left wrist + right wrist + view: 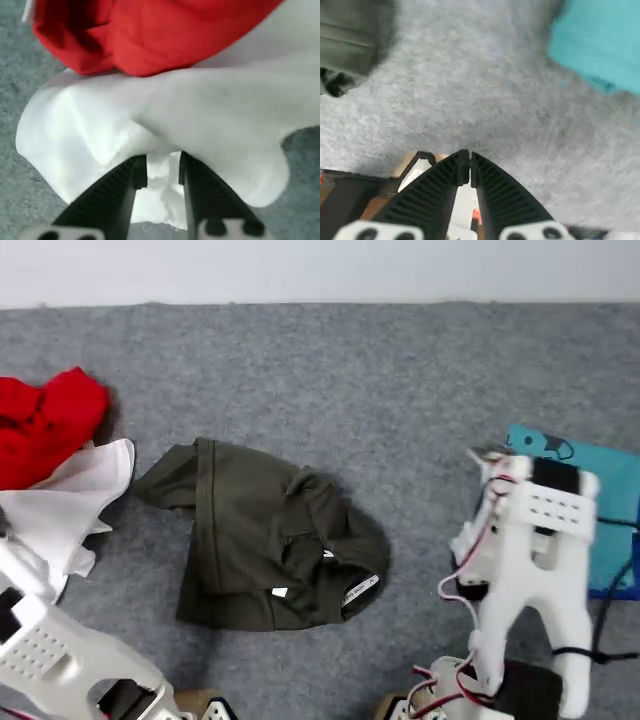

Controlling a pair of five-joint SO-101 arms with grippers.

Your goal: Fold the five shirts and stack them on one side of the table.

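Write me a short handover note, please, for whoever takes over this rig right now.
Left gripper: part open above the white shirt, which lies against the crumpled red shirt at the left of the grey mat.
Right gripper: shut, empty, over bare mat between the green shirt and the blue shirt.
Done: the blue shirt lies flat at the right edge, seemingly folded.
Left: green is rumpled mid-mat; red and white are unfolded; none of these is stacked.
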